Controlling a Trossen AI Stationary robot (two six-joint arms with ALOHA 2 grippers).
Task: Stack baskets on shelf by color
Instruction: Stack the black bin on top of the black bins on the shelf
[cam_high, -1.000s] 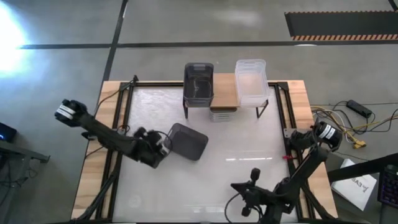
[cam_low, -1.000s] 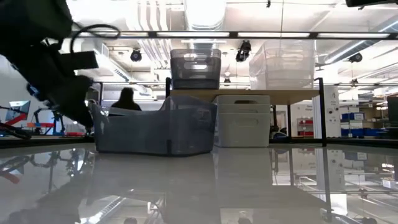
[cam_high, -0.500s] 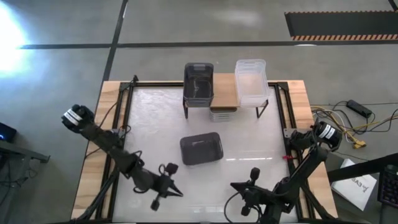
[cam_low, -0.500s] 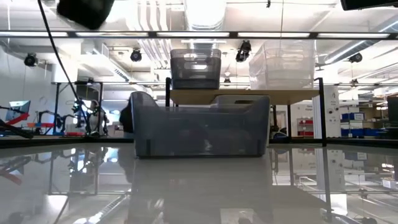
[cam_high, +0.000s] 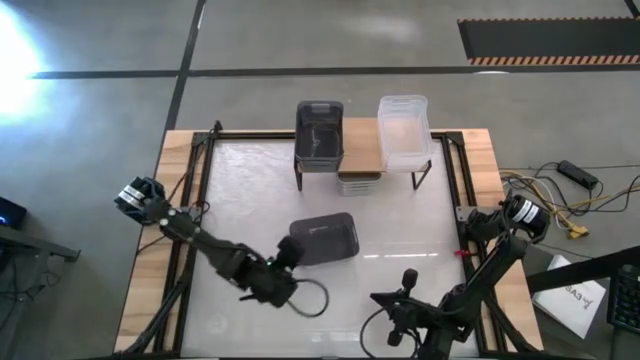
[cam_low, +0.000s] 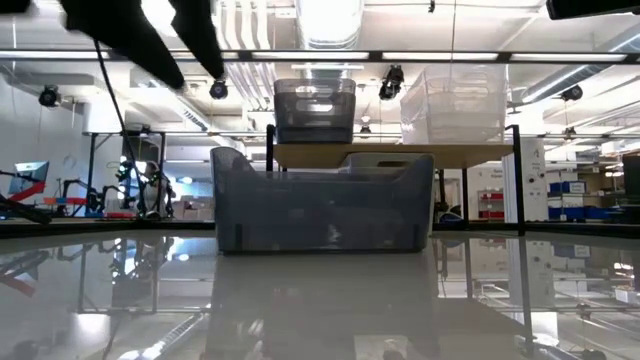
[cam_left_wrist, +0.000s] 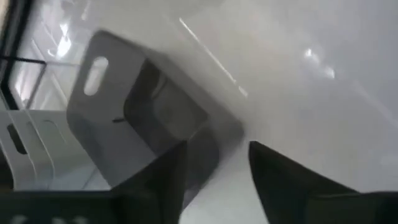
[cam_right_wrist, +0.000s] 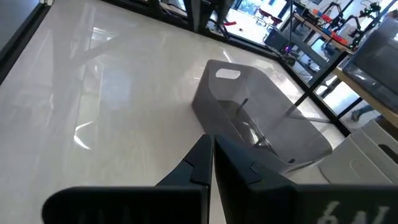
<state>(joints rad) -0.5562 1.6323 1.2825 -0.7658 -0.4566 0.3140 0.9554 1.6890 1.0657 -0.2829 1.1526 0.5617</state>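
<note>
At least 5 baskets show in all, placed here relative to the shelf (cam_high: 360, 150): 1 dark grey basket (cam_high: 320, 130) sits on the shelf's left end, 1 clear basket (cam_high: 404, 131) sits on its right end, a nested stack of light grey baskets (cam_high: 360, 184) stands under the shelf board on the table (cam_high: 400, 265), and a 2nd dark grey basket (cam_high: 324, 238) stands alone on the table in front of the shelf, upright and open side up. In the low view this loose basket (cam_low: 322, 200) blocks most of the light grey stack (cam_low: 400, 158) behind it. The left gripper (cam_high: 291, 258) hovers just beside the loose basket's front left corner, on the side away from the shelf, its fingers apart and holding nothing. The right gripper (cam_high: 406, 283) waits at the table's front edge, well apart from the shelf, fingers pressed together. Cables (cam_high: 560, 200) lie off the table to the shelf's right.
</note>
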